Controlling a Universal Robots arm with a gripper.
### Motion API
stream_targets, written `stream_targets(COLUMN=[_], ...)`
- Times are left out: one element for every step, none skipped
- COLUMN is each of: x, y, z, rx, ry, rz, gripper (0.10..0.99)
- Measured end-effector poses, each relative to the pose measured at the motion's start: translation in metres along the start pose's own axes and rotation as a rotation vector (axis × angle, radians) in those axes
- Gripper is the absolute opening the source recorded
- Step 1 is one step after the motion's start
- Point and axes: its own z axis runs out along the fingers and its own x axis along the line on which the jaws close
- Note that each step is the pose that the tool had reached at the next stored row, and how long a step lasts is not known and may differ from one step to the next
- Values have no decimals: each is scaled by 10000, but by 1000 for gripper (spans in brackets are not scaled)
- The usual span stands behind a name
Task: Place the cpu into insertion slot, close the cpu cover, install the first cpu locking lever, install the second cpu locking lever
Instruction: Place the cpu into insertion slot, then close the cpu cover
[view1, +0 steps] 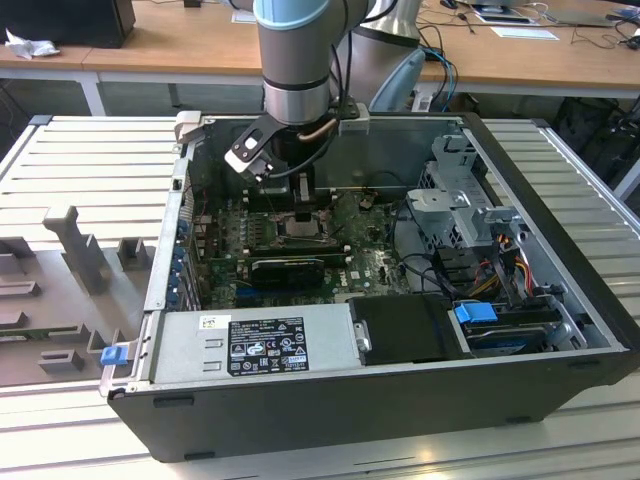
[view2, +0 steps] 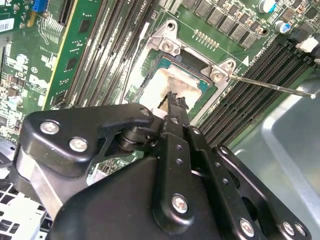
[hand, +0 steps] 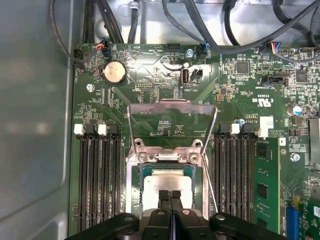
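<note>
The black gripper (hand: 170, 196), jaws pressed together on nothing, hangs over the pale silvery square cpu (hand: 167, 180) seated in the metal-rimmed square insertion slot (hand: 133, 186), with the thin silvery cpu cover (hand: 172, 105) standing open.

Cannot see near edge of chip (hand: 167, 181) or socket (hand: 133, 190) beneath fingers (hand: 164, 199); in the exterior view, cannot make out either behind arm (view1: 295, 70), too small besides.
</note>
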Motion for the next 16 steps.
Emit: stream_targets(x=[0,0,0,0,0,-15,-20,-24,-23,-23,-23,-24,-23,-23,-23,-23], y=[1,2,2,4,8,17,47,79,83,83,83,84,85,85,85,85], z=[-10,-21,-32,-46,-47,-47,-43,-42,-42,-42,-44,-54,-58,-59,-60,-62], rx=[0,0,0,-1,6,30,100,180,226,227,231,237,240,242,245,251], ry=[-1,-1,-1,1,1,108,170,190,223,228,228,229,231,232,232,230], rz=[0,0,0,0,-1,9,12,16,20,21,22,20,20,20,20,20], gripper=[106,106,106,106,106,106,106,106,106,106,106,106,106,106,106,106])
